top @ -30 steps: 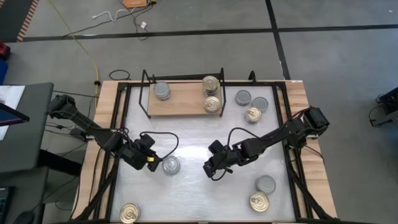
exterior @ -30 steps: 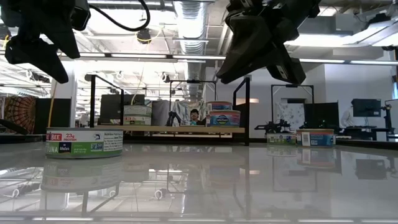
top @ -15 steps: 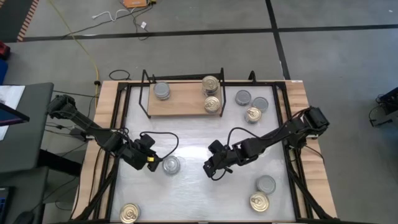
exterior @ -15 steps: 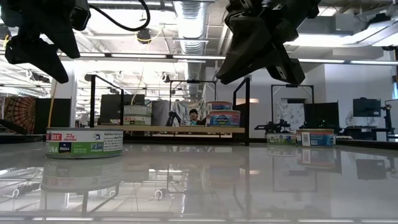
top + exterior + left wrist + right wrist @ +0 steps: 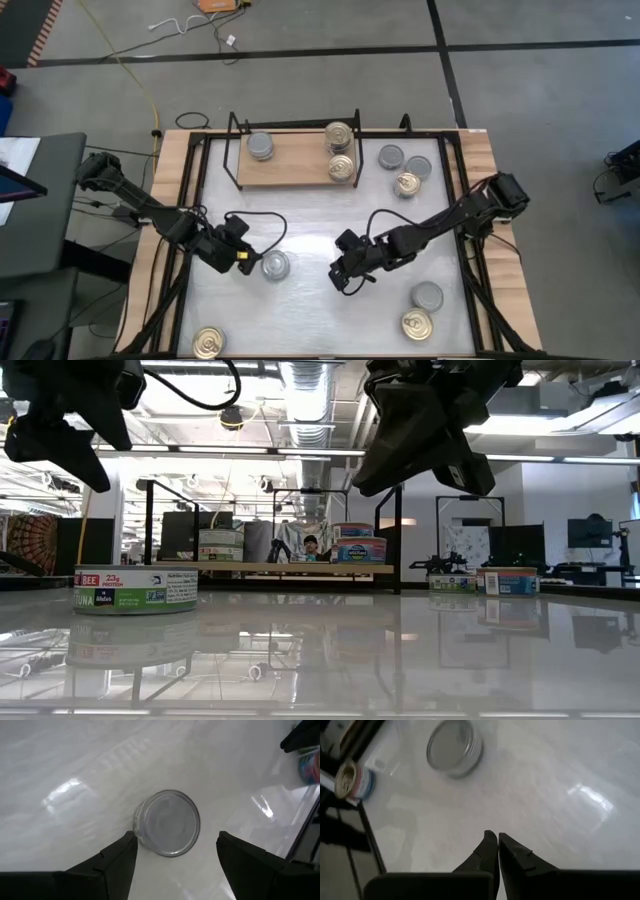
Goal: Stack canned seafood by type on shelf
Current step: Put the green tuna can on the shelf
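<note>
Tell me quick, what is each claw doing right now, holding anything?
Left gripper: open, empty, poised over a grey-topped can on the table.
Right gripper: closed, holding nothing, above bare table.

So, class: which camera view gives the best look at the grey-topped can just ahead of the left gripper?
The left wrist view: the grey-topped can fills the middle, its whole lid clear between the open left gripper fingers. The high view shows it small; the low view shows only its labelled side; the right wrist view shows a grey-topped can, though I cannot tell which.
</note>
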Action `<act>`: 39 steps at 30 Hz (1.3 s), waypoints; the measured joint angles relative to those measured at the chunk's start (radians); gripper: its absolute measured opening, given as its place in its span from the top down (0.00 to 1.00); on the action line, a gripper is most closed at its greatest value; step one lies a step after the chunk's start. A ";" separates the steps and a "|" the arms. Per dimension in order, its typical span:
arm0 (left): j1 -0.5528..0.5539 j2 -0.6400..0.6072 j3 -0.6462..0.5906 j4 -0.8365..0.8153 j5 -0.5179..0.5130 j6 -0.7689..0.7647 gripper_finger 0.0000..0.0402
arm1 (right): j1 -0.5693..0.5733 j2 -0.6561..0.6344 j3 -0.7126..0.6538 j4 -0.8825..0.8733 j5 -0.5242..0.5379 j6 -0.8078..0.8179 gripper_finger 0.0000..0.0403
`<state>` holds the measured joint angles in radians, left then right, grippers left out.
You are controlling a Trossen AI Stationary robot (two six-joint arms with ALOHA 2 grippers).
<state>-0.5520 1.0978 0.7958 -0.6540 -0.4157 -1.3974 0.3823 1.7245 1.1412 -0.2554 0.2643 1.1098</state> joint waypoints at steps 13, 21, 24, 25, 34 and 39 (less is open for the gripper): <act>-0.032 0.112 0.000 0.072 -0.149 -0.068 0.36 | 0.029 0.067 -0.003 0.045 0.211 0.228 0.83; -0.071 0.216 0.000 0.018 -0.138 -0.103 0.36 | 0.025 0.251 0.007 0.494 0.206 0.193 0.71; -0.082 0.207 -0.025 0.019 -0.135 -0.132 0.36 | 0.002 0.318 0.055 0.592 0.155 0.116 0.68; -0.089 0.200 -0.039 0.020 -0.135 -0.147 0.36 | -0.005 0.336 0.081 0.590 0.135 0.105 0.67; -0.150 0.140 -0.186 0.205 -0.128 -0.184 0.36 | -0.047 0.412 0.252 0.342 0.057 0.070 0.67; -0.150 0.148 -0.233 0.295 -0.113 -0.181 0.36 | -0.070 0.412 0.260 0.303 0.056 0.072 0.67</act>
<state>-0.7022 1.2459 0.5628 -0.3594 -0.5290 -1.5787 0.3121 2.1361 1.4010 0.0480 0.3199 1.1814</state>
